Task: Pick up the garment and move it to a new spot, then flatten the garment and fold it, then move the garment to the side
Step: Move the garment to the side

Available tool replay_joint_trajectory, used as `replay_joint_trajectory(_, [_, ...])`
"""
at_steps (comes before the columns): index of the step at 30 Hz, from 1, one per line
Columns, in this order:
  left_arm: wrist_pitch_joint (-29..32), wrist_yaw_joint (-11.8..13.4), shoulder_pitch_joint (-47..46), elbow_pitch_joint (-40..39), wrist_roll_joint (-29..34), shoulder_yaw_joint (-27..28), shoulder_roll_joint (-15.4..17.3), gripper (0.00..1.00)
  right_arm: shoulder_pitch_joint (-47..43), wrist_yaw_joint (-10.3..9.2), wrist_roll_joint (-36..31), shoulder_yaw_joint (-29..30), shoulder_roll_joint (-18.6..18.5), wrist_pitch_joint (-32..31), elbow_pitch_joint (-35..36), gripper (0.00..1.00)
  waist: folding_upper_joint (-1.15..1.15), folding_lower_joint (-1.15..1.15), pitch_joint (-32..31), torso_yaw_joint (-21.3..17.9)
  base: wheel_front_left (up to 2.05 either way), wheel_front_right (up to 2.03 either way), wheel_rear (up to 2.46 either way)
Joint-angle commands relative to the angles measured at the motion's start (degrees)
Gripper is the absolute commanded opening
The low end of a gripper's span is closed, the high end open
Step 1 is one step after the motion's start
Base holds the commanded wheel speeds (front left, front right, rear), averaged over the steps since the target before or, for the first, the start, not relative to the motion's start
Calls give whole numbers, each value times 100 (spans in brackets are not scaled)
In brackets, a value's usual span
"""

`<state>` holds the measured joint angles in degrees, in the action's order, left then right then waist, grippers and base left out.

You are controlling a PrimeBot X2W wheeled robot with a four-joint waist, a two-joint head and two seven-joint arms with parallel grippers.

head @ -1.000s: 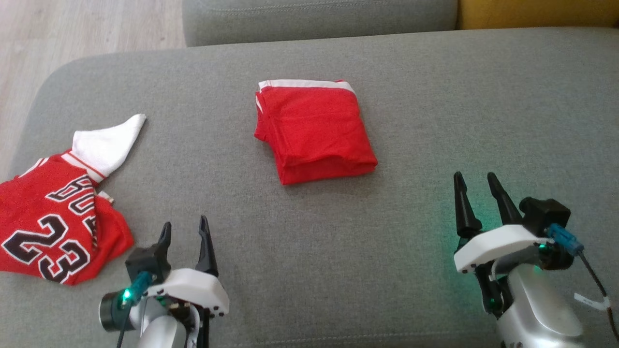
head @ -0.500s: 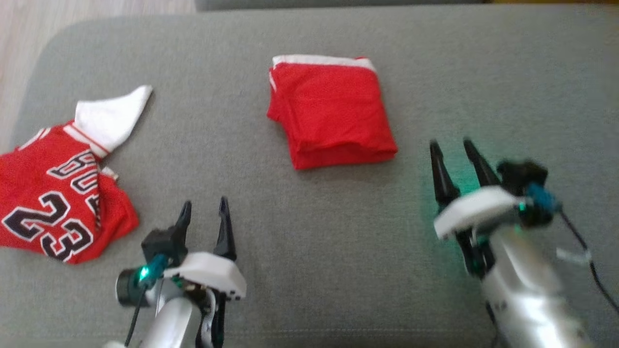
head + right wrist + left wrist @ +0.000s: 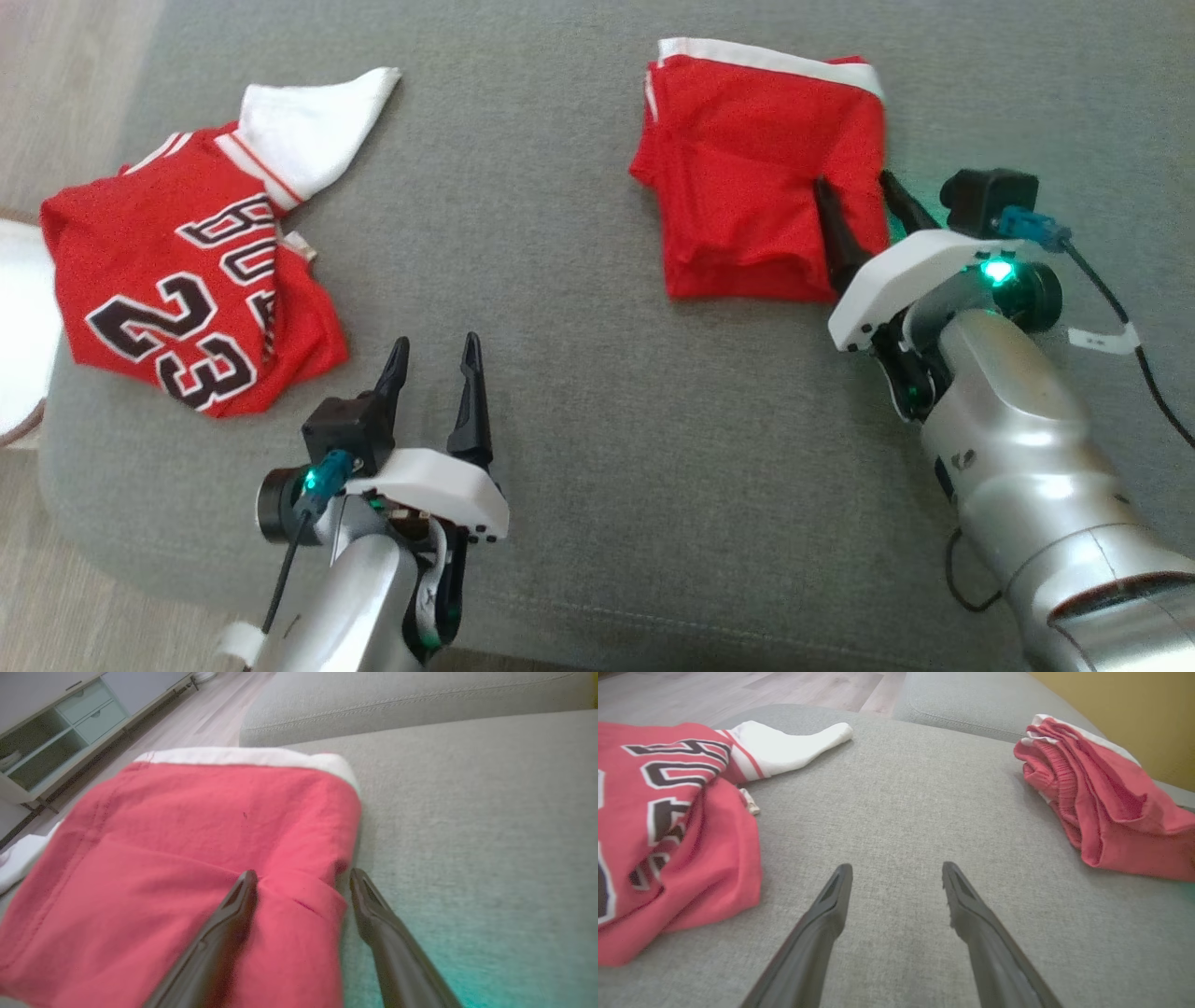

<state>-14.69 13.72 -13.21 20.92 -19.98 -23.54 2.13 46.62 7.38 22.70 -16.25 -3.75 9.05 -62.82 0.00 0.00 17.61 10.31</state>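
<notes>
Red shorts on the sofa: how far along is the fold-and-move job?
Done: the red shorts lie folded in a stack on the grey cushion. In hand: the right gripper is open at their right edge, one finger over the cloth, one beside it. The left gripper is open over bare cushion. Left: grip the stack and move it aside. The 23 jersey lies crumpled at the left.

Pretty simple setup: a grey sofa cushion is loaded with a folded red garment and, well apart, a crumpled number-23 jersey.
</notes>
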Motion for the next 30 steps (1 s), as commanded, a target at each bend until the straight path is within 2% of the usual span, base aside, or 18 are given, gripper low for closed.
replay_joint_trajectory(1, [-30, 46, -166, -179, -31, 133, 75, 100, 127, 11, 37, -123, 82, -17, 18, 100, 0, 0, 66, 93, 0, 0, 0])
replay_joint_trajectory(2, [-30, 51, -168, -184, -34, 132, 75, 100, 168, 11, 33, -143, 82, -45, -97, 48, 0, 0, 72, 106, 0, 0, 0])
replay_joint_trajectory(3, [-30, 55, -169, -188, -35, 135, 75, 100, 202, 11, 38, -158, 82, -26, -178, 0, 0, 0, 73, 112, 0, 0, 0])
replay_joint_trajectory(7, [-30, 48, -179, -184, 18, 188, 75, 100, 278, 11, 57, -238, 74, 217, -333, 0, 0, 0, 25, -30, 0, 0, 0])
replay_joint_trajectory(11, [-30, 7, -230, -140, 115, 261, 75, 100, 306, 11, 135, -302, 56, 430, -314, 0, 0, 0, -34, -474, 0, 0, 0])
replay_joint_trajectory(23, [-30, -242, -759, 35, 520, 341, 75, 100, 23, 11, 556, -756, -1, 578, 67, 0, 0, 0, -1, -2698, 0, 0, 0])
replay_joint_trajectory(30, [-30, -361, -940, 137, 680, 406, 75, 100, -104, 11, 835, -1068, -35, 590, 281, 0, 0, 0, 200, -3498, 0, 0, 0])
